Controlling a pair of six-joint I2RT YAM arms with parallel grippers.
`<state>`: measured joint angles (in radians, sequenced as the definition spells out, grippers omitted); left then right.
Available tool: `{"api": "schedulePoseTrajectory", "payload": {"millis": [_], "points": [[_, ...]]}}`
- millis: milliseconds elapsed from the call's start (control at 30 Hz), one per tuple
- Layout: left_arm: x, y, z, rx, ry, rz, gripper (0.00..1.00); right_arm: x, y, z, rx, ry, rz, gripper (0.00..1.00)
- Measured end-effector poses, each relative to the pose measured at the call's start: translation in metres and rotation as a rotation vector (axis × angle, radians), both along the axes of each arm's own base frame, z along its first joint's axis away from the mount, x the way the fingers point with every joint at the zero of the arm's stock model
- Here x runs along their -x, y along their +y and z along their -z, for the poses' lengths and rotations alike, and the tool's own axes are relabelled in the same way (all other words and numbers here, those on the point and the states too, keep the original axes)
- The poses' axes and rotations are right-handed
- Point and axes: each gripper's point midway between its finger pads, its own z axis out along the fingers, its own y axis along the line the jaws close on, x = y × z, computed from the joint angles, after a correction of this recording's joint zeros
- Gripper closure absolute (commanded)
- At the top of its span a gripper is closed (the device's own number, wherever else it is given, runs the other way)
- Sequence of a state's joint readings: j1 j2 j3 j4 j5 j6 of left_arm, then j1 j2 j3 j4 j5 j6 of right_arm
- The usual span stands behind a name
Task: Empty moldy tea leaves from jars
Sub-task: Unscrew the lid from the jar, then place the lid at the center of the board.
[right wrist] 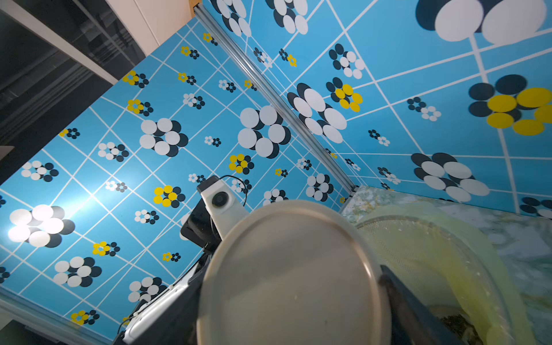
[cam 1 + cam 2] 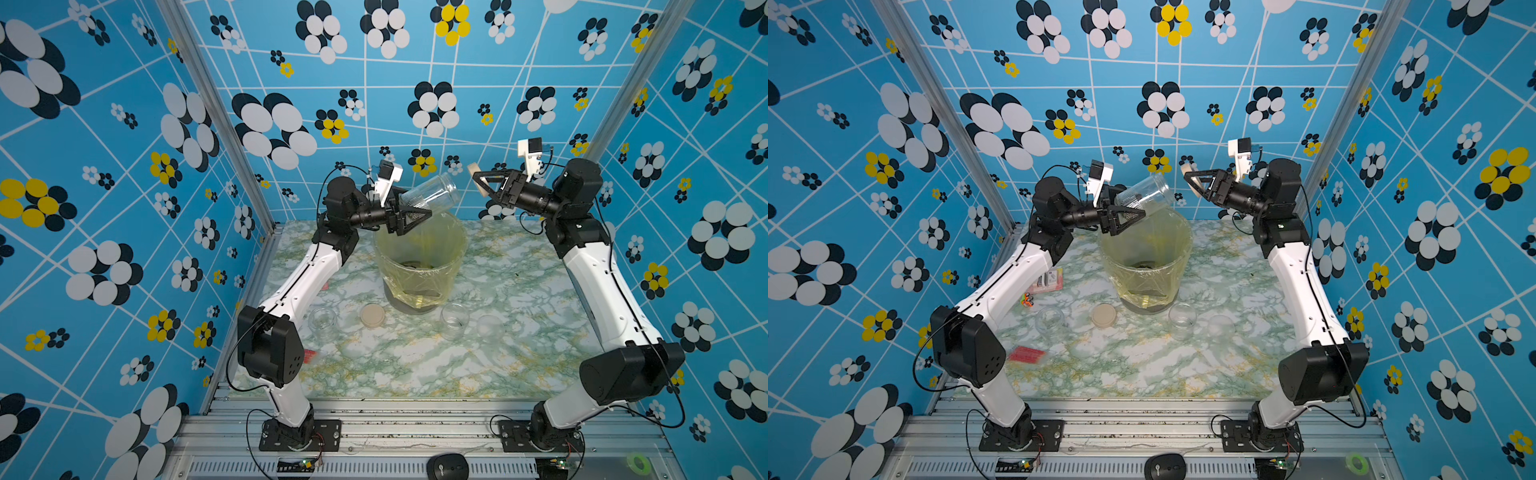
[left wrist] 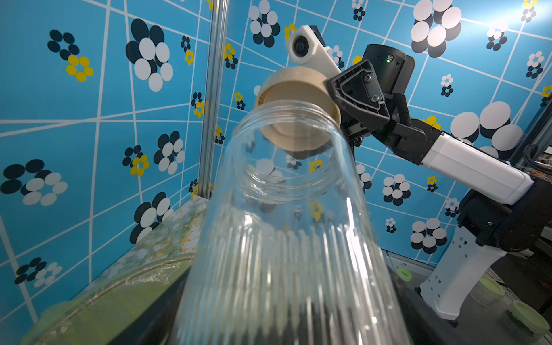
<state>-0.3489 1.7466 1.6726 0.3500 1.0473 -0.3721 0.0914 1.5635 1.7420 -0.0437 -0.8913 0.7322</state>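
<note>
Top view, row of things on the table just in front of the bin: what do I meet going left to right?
Jar → beige lid → second jar → clear lid.
</note>
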Motion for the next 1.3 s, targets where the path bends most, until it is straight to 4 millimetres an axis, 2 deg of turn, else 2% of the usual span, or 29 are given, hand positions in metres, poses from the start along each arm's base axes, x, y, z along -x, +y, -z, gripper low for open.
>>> {"api": "schedulePoseTrajectory", "payload": {"millis": [133,267,433,667,733,900,1067,1233,1300], "points": [[0.003,0.006,-0.006,-0.004,-0.032,-0.023,1.00,0.017,-0.023,0.012,0.066,0.017,0.129,0.42],[0.007,0.010,-0.008,-0.010,-0.053,-0.043,1.00,0.040,-0.041,0.045,0.147,0.064,0.246,0.42],[0.009,0.013,0.002,-0.025,-0.046,-0.060,1.00,0.053,-0.063,0.112,0.246,0.179,0.373,0.43],[0.016,0.018,0.010,-0.041,-0.040,-0.088,1.00,0.057,-0.087,0.228,0.383,0.395,0.483,0.43],[0.018,0.019,0.009,-0.043,-0.044,-0.095,1.00,0.057,-0.093,0.256,0.424,0.448,0.505,0.44],[0.025,0.023,0.001,-0.045,-0.061,-0.115,1.00,0.047,-0.106,0.306,0.506,0.541,0.553,0.45],[0.029,0.026,-0.002,-0.056,-0.075,-0.134,1.00,0.032,-0.115,0.347,0.574,0.615,0.586,0.45],[0.027,0.026,0.004,-0.079,-0.059,-0.153,1.00,0.019,-0.122,0.386,0.655,0.691,0.592,0.44],[0.026,0.025,0.009,-0.094,-0.048,-0.158,1.00,0.012,-0.124,0.395,0.689,0.702,0.595,0.43]]}}
